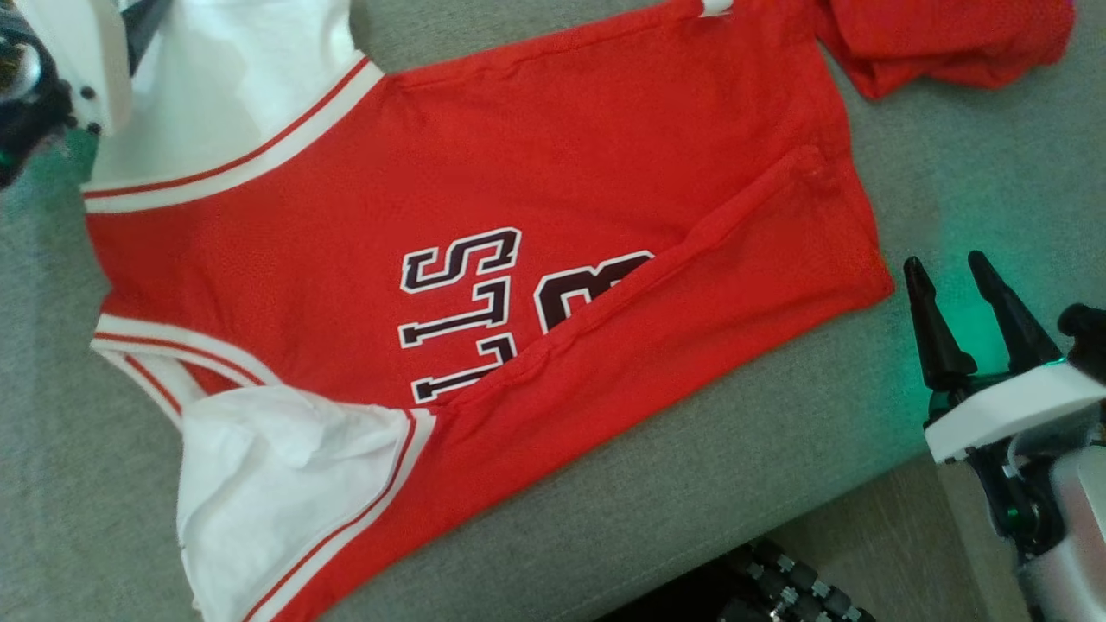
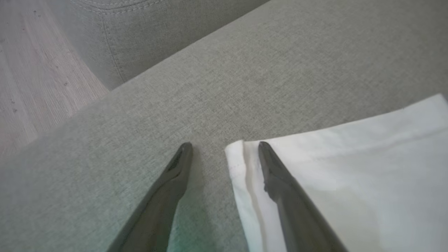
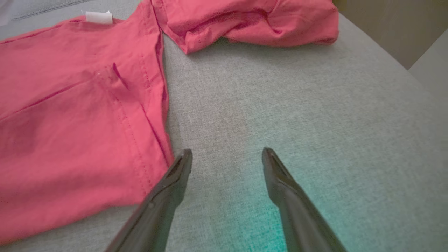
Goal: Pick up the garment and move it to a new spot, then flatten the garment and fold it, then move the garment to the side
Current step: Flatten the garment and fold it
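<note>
Head view: red jersey (image 1: 484, 259) lies spread across a grey woven cushion (image 1: 691, 484), dark white-edged lettering up, with a long diagonal crease over its lower half. White sleeves with red-striped trim sit at the top left and bottom left. A bunched red cloth (image 1: 950, 39) lies at the top right, by the jersey's corner; can't tell if it's a separate piece. Right gripper (image 1: 943, 261) is at the lower right, jaws spread, nothing in them, just off the jersey's corner, with a green glow on the cushion under it. Wood-grain floor (image 1: 899, 536) shows past the cushion edge.

Left wrist view: left gripper (image 2: 224, 145) has its jaws apart and the edge of the white cloth between them. One finger is over the corner of a white sleeve (image 2: 350, 175) with a stitched hem, the other over bare cushion. A second upholstered piece with a seam is beyond.

Right wrist view: jaws wide apart, over bare cushion. One finger is at the jersey's stitched side edge. A white label (image 3: 99, 16) sits at the far edge.
</note>
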`<state>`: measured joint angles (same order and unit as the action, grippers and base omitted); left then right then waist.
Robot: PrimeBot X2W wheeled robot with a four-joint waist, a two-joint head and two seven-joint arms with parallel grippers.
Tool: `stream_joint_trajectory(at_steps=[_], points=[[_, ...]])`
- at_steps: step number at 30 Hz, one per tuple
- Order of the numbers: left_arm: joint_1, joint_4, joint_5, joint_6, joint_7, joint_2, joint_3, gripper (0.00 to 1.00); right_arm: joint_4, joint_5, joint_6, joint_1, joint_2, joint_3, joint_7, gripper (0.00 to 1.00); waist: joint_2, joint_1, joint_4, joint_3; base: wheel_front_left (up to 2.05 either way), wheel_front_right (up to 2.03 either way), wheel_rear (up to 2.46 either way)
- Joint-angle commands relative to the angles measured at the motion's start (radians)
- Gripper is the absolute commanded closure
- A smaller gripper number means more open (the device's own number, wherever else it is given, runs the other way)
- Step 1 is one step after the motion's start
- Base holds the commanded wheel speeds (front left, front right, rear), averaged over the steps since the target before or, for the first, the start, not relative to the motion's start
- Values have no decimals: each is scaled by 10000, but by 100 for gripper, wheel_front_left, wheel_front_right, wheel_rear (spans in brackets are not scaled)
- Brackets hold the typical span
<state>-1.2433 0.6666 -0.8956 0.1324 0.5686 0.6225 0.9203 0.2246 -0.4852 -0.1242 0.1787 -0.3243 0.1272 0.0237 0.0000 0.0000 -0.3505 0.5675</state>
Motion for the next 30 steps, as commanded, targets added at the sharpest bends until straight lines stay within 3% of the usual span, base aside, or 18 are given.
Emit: stream_joint_trajectory(at_steps=[1, 2, 3, 4, 7, 12, 20, 30], points=[[-273, -37, -157, -18, 397, 479, -59, 51, -116, -94, -65, -12, -204, 125, 188, 0, 0, 0, -107, 34, 0, 0, 0], [-273, -37, -157, -18, 397, 479, -59, 51, -116, -94, -65, -12, -204, 125, 188, 0, 0, 0, -107, 34, 0, 0, 0], [-258, -33, -280, -18, 555, 504, -16, 82, -76, -106, -65, 5, -200, 123, 224, 0, 0, 0, -134, 30, 0, 0, 0], [-230, -29, -440, -18, 739, 525, 8, 100, -40, -117, -65, 19, -201, 117, 258, 0, 0, 0, -154, 18, 0, 0, 0], [-211, -172, -893, -18, 1079, 592, 10, 100, 29, -161, -65, 66, -262, 61, 334, 0, 0, 0, -111, -52, 0, 0, 0], [-195, -868, -898, -18, 253, 598, 174, 100, -427, -496, -65, 245, -391, 175, 238, 0, 0, 0, 260, -264, 0, 0, 0], [-178, -2061, -723, -18, -1374, 845, 906, 100, -1103, -915, -65, 1711, -944, 841, -1405, 0, 0, 0, 1204, -825, 0, 0, 0], [-626, -2529, -831, -18, -2576, 867, 1675, 100, 1944, -105, -65, 4796, -866, 1114, -3031, 0, 0, 0, 2297, -823, 0, 0, 0]])
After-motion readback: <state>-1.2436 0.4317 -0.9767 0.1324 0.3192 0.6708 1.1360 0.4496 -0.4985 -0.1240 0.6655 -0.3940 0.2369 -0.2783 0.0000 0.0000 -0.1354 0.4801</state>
